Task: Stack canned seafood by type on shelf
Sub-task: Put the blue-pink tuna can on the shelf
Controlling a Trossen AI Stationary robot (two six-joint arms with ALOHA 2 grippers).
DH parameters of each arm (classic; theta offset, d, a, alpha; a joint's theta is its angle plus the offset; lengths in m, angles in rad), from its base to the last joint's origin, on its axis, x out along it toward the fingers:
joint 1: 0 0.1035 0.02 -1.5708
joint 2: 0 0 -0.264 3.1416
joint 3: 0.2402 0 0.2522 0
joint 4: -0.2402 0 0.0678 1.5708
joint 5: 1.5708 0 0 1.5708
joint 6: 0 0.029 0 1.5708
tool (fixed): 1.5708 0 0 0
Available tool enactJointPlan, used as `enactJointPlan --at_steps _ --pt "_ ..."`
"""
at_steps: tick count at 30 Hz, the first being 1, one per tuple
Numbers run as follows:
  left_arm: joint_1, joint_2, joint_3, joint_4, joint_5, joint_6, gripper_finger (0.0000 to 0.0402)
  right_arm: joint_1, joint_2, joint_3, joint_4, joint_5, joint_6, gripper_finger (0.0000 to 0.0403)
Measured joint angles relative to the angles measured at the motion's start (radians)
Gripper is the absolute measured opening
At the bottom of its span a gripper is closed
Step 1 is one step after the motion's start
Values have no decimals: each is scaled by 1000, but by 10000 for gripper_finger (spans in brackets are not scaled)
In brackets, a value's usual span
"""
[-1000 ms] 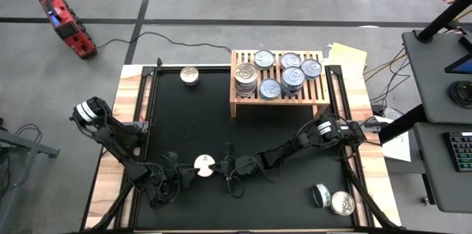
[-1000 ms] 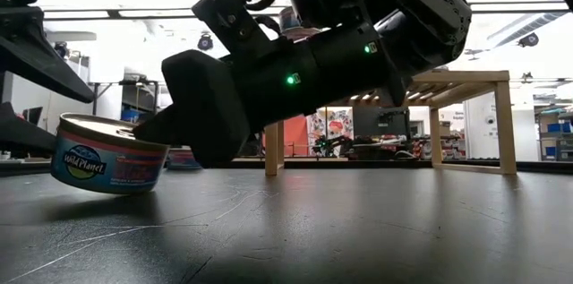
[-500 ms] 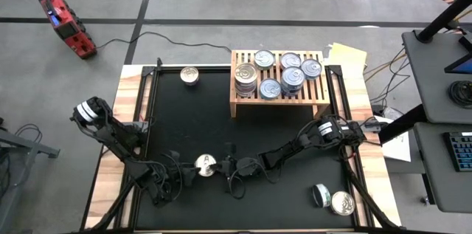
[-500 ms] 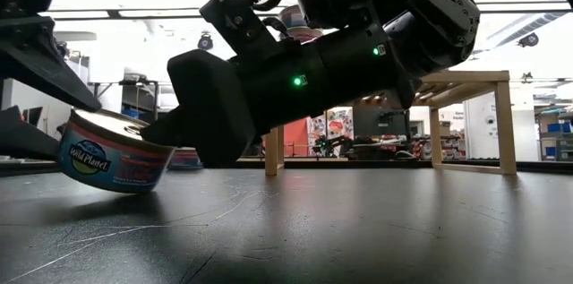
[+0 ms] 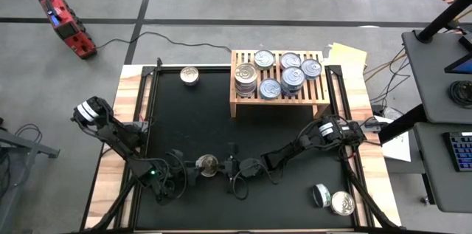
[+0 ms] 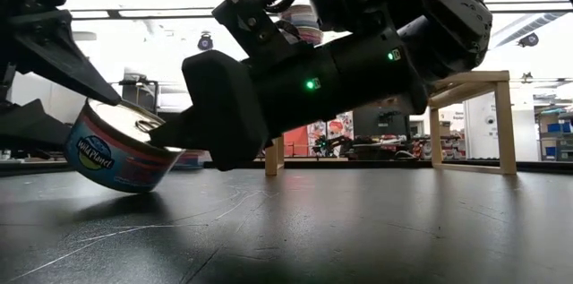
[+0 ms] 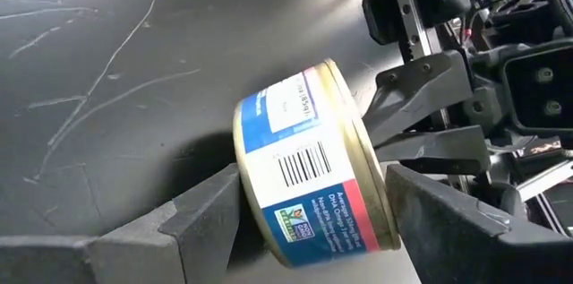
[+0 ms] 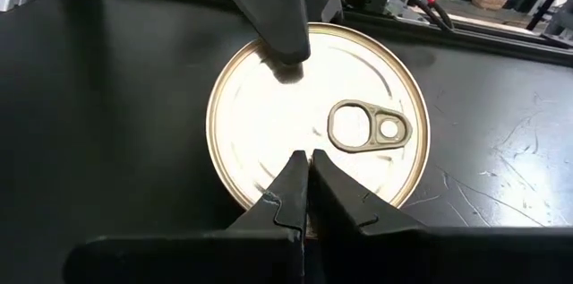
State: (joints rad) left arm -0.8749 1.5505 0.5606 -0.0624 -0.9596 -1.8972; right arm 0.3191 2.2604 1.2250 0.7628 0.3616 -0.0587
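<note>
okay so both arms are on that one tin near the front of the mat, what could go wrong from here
The tin is tilted, one edge on the black mat, so it may slip from the left gripper, whose fingers straddle its sides. The right gripper, shut, presses the lid; pushing harder could flip the tin over or knock the grippers together.

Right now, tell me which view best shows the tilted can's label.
The left wrist view: the can shows its blue and red side label with barcode, held between the left gripper's fingers. The low view shows only part of the label. The right wrist and high views show only the lid.
</note>
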Motion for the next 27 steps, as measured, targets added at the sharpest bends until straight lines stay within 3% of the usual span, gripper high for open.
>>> enactJointPlan --at_steps 11,27 --pt "13 1 0 94 -19 156 250 -1 5 -6 -29 -1 11 9" --pt "31 1 0 88 -26 301 245 -1 5 4 -25 4 -35 9"
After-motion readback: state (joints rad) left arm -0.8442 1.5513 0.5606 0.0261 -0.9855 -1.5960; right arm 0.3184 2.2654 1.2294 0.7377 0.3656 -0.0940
